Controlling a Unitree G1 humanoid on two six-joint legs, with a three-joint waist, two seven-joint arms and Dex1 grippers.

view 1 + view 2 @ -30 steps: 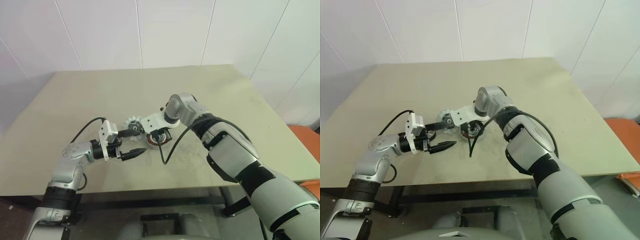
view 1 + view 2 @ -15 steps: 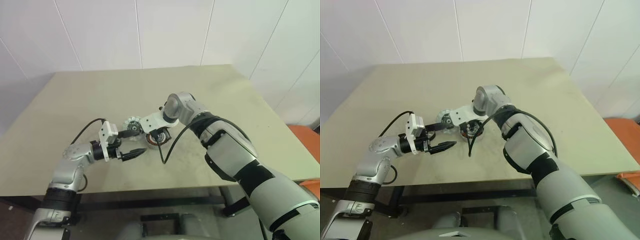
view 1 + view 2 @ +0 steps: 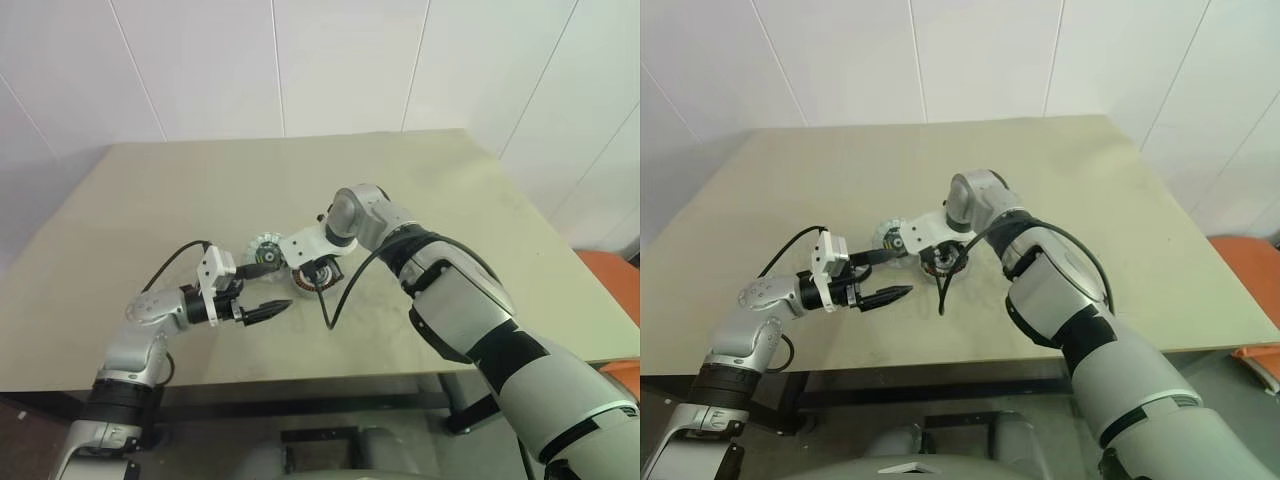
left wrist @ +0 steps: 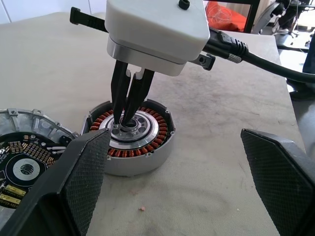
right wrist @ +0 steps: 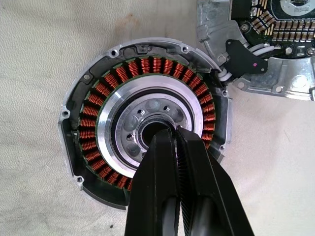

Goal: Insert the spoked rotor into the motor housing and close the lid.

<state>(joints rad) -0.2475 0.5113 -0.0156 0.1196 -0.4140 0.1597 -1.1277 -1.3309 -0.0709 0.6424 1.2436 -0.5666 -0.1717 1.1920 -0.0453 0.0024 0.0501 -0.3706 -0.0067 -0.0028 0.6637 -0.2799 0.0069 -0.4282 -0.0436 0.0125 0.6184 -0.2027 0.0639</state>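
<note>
The spoked rotor point(image 5: 147, 65), a ring of copper windings around a silvery centre, sits inside the round grey motor housing point(image 5: 74, 147) on the table. My right gripper point(image 5: 172, 132) points down over it, shut, with its tips in the rotor's centre bore. The lid point(image 5: 275, 78), a grey plate carrying a round circuit board, lies flat beside the housing, joined to it by white wires. My left gripper point(image 3: 272, 288) hovers level just left of the housing point(image 4: 147, 164), open wide, with nothing between its pads point(image 4: 83, 167).
The beige table point(image 3: 450, 200) has bare room to the right and behind the motor. A black cable point(image 3: 328, 305) loops down from my right wrist, close to the housing. The table's front edge runs just behind my left arm.
</note>
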